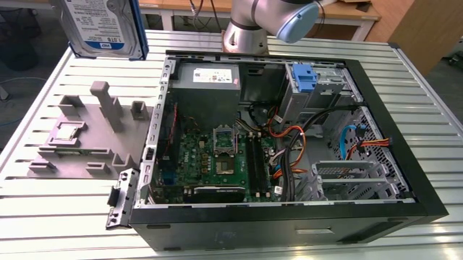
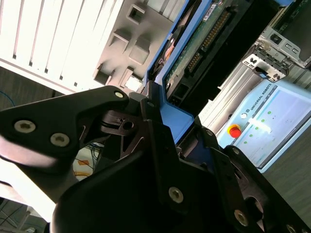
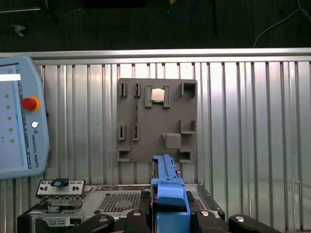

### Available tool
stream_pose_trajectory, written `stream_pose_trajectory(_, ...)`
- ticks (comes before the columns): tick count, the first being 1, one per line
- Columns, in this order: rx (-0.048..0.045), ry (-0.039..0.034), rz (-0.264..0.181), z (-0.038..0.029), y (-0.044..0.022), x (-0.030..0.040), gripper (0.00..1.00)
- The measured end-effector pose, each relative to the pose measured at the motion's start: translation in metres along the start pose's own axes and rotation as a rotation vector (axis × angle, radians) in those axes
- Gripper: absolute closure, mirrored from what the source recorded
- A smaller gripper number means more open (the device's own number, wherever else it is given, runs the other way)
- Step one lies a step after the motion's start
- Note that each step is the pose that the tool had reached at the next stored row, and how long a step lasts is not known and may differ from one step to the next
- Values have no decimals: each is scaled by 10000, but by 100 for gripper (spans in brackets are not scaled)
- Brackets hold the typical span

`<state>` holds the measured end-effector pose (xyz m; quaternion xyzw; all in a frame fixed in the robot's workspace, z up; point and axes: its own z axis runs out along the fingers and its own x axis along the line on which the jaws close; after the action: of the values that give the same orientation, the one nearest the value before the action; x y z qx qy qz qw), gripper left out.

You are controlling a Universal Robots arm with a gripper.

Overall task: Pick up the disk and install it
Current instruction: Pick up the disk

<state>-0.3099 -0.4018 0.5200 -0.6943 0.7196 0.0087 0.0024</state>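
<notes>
The end effector (image 3: 169, 216) clamps the blue-framed disk (image 1: 101, 27), whose white-and-blue printed label faces the exterior view.

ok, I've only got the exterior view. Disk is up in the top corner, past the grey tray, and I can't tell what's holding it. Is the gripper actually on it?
Observer: Yes. In both wrist views the gripper is shut on the disk, clamped on its blue frame.
Operator: Which way is it turned? I just get the label side.
Observer: The face away from you is a bare green circuit board, seen in the second wrist view.
</notes>
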Motion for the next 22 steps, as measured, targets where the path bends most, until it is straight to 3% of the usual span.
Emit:
stream_pose_trajectory(12, 0, 0, 0, -1, -10, 56, 64)
stream_pose_trajectory(22, 0, 0, -1, -2, -139, 54, 64)
